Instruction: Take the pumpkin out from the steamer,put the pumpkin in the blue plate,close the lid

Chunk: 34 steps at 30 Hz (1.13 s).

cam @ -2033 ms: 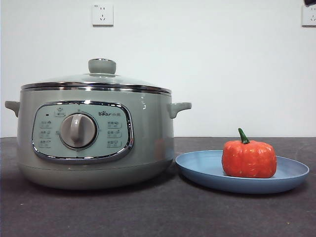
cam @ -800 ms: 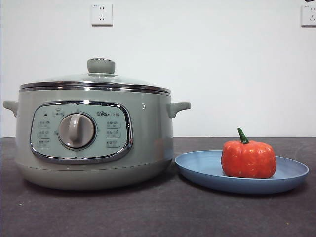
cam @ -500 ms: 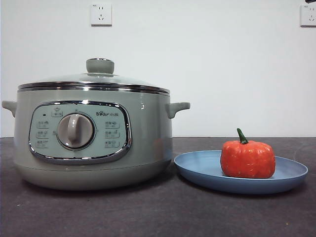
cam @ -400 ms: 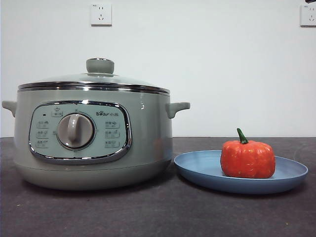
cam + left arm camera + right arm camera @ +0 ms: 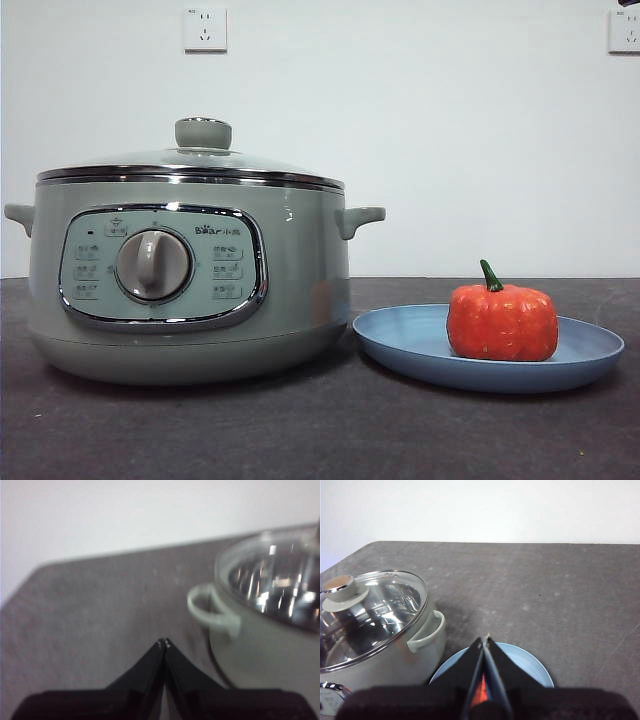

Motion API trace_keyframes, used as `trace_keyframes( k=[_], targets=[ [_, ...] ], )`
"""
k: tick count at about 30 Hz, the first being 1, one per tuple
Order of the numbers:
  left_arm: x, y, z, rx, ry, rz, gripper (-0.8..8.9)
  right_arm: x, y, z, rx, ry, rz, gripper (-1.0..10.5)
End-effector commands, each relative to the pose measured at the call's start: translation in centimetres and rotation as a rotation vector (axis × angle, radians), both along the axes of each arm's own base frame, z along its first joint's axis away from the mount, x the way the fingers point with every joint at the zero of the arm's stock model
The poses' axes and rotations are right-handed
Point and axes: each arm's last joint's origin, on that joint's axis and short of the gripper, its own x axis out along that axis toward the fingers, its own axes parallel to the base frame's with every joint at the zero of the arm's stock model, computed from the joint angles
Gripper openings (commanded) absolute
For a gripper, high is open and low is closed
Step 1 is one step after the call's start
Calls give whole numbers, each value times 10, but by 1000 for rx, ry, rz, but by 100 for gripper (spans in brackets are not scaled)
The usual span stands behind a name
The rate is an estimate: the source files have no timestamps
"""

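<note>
Wrist views: both grippers' jaws pressed shut, empty, left gripper [image 5: 163,642] and right gripper [image 5: 484,640].

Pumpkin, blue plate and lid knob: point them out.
pumpkin [image 5: 502,322], front view, middle of its orange body.
blue plate [image 5: 400,340], front view, bare surface beside the pumpkin.
lid knob [image 5: 203,133], front view, its side.

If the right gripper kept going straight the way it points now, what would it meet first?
Probably the far table top or the back wall, passing above the pumpkin, seen orange just behind the shut right gripper, on the blue plate; depth is unclear.
</note>
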Motion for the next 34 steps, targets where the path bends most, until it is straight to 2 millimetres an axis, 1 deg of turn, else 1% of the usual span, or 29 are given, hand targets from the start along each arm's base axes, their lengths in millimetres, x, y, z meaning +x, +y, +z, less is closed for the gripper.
trace_keyframes(
  k=[1,4,13,34],
  targets=[
    [-1,0,-14,-23,-9,7,-1,0,0,-2,6,4,-4,1],
    [-2,0,-25,-41,-15,11,-1,0,0,-2,7,4,-4,1],
    [-1,3,-44,-65,24,42,-1,0,0,-2,6,5,-4,1],
    [-1,3,-43,-65,16,41,-1,0,0,-2,4,8,-4,1]
  ],
)
